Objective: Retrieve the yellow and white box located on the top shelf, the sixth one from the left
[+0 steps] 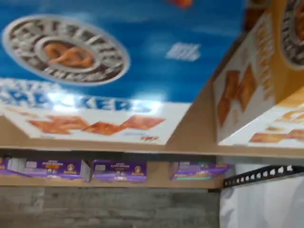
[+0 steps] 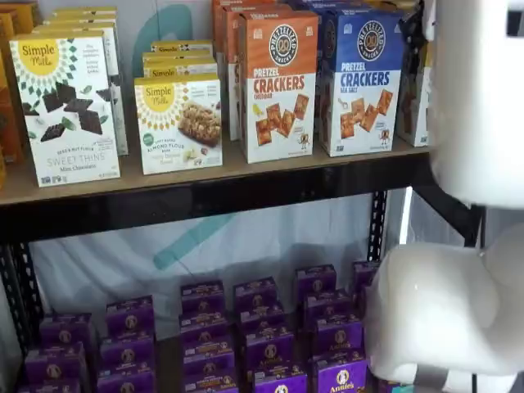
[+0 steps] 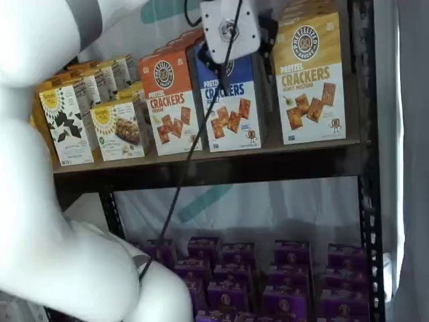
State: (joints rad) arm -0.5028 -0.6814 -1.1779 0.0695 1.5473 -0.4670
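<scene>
Look at the top shelf (image 3: 221, 164) in a shelf view: the yellow and white box (image 3: 310, 79), marked Pretzel Crackers Honey Mustard, stands upright at the right end of the row, close to the black upright (image 3: 365, 134). Just left of it, with a gap between, stands the blue Pretzel Crackers box (image 3: 231, 111), then the orange Pretzel Crackers box (image 3: 171, 107) beside that. Further left you see the Simple Mills boxes (image 3: 117, 127).

The gripper (image 3: 231, 28) shows as its white body with black fingers at both sides and a black cable (image 3: 194, 144) hanging down across the blue box; it sits high in front of that box, left of the yellow one. You can tell that the fingers are spread, since they show at both sides of the white body.

In both shelf views the white arm (image 2: 458, 311) fills much of the foreground. In the other shelf view the yellow box is mostly hidden behind the arm, while the orange box and the blue box face you on the tan board.

The wrist view is blurred: the blue box fills most of it, and the yellow box's side (image 1: 247, 90) stands beside it on the board. Purple boxes (image 1: 118, 170) sit on the lower shelf
</scene>
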